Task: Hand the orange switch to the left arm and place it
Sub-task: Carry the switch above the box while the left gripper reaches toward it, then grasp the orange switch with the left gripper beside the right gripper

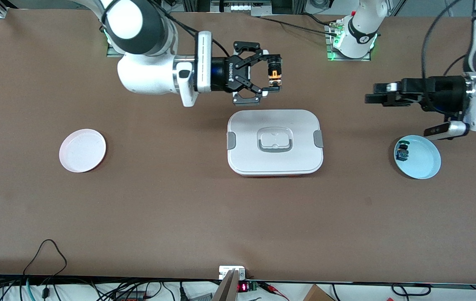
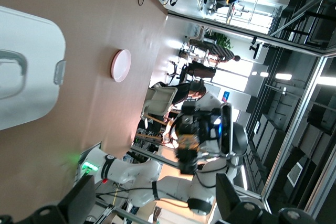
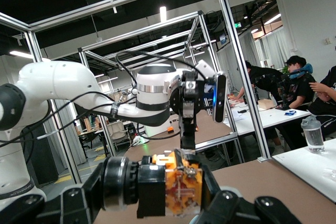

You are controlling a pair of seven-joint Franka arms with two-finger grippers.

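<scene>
While the right gripper [image 1: 275,79] hangs above the tabletop [image 1: 179,200] just past the box [image 1: 275,142], jaws clamped on the orange switch [image 1: 274,74], the left gripper [image 1: 369,97] waits near the blue plate [image 1: 424,163]; its jaws stand wide apart. Handover and placement appear to remain.

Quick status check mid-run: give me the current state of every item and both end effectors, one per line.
Orange switch: held in the air, above the table just past the box's edge.
Right end effector: shut on the orange switch.
Left end effector: in the air above bare table, holding nothing.
Box: lid on, mid-table.
Pink plate: bare.
Blue plate: holds the green-capped switch.
</scene>
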